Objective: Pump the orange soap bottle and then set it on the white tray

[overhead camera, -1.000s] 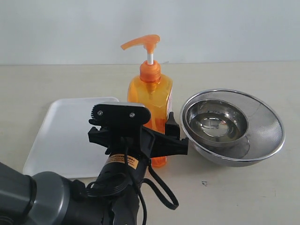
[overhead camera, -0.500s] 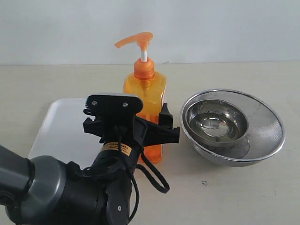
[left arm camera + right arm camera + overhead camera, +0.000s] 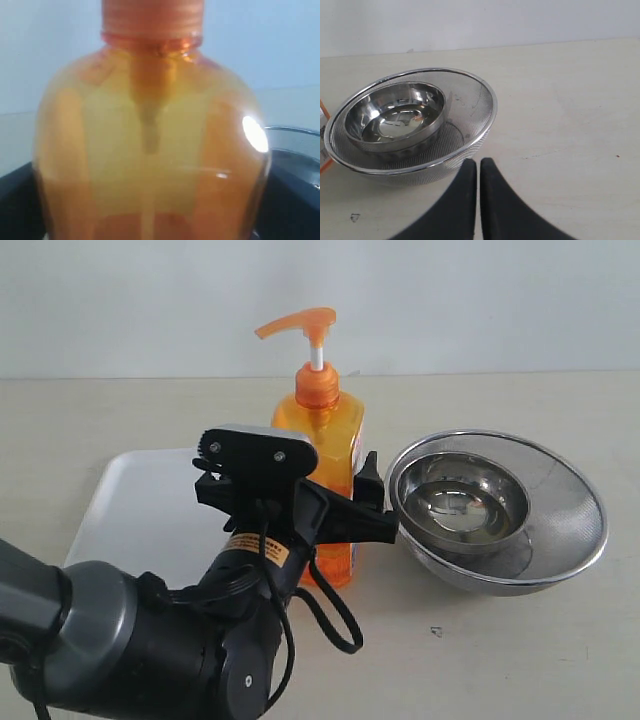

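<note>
The left gripper (image 3: 322, 508) clamps the orange soap bottle (image 3: 320, 435); the right gripper (image 3: 478, 170) has its fingers together. Slick plastic slipping could knock it into the steel bowl (image 3: 565, 530)

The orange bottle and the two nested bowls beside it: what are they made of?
The orange soap bottle looks like glossy translucent plastic: the liquid and pump tube show through. The inner bowl seems polished steel, mirror-bright with reflections. The outer bowl looks like fine metal mesh under a solid shiny rim.

The translucent orange plastic soap bottle (image 3: 332, 432) is showing a white stem (image 3: 318, 357); the flat rectangular tray (image 3: 140, 510) is appearing plain white.
</note>
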Action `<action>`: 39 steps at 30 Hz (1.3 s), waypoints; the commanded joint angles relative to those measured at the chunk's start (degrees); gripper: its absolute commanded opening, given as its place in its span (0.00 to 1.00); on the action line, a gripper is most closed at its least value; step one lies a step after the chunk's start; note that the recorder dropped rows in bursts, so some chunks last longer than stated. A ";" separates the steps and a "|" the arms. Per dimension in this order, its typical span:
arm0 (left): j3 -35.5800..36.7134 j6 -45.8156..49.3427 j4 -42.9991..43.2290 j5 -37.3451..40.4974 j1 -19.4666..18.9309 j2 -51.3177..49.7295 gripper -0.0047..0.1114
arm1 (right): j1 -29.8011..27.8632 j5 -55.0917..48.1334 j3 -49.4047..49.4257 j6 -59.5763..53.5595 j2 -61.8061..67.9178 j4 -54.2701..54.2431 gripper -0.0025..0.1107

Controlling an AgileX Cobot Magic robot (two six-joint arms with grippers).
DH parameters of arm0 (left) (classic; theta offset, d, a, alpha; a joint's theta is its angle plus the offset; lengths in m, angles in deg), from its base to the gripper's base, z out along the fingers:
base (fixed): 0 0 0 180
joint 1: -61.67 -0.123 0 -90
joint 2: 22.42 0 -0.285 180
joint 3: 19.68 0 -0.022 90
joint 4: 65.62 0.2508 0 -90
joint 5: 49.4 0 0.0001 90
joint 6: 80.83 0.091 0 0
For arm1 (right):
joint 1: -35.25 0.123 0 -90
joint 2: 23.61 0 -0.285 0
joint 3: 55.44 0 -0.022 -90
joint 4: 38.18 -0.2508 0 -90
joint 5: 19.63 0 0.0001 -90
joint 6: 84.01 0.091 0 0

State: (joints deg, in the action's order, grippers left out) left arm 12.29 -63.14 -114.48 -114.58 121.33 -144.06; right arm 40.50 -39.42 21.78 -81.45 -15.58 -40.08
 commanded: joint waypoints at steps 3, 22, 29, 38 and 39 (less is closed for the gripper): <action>-0.10 -0.60 0.33 0.19 -1.43 0.36 0.75 | -0.14 0.64 0.00 0.00 -0.24 0.15 0.02; -0.10 2.10 -0.41 5.04 -1.81 0.36 0.08 | -0.14 0.64 0.00 0.00 -0.24 0.15 0.02; -0.10 1.61 -4.29 5.66 -1.81 0.98 0.08 | -0.14 0.64 0.00 0.00 -0.24 0.15 0.02; -0.10 6.20 -3.83 5.66 -1.81 0.98 0.08 | -0.14 0.64 0.00 0.00 -0.24 0.15 0.02; -0.10 7.54 -3.83 5.66 -1.81 0.98 0.08 | -0.14 0.64 0.00 0.00 -0.24 0.15 0.02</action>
State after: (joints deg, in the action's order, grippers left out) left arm 12.18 -60.04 -116.26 -111.36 119.58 -143.22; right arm 40.50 -39.42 21.78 -81.35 -15.58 -40.08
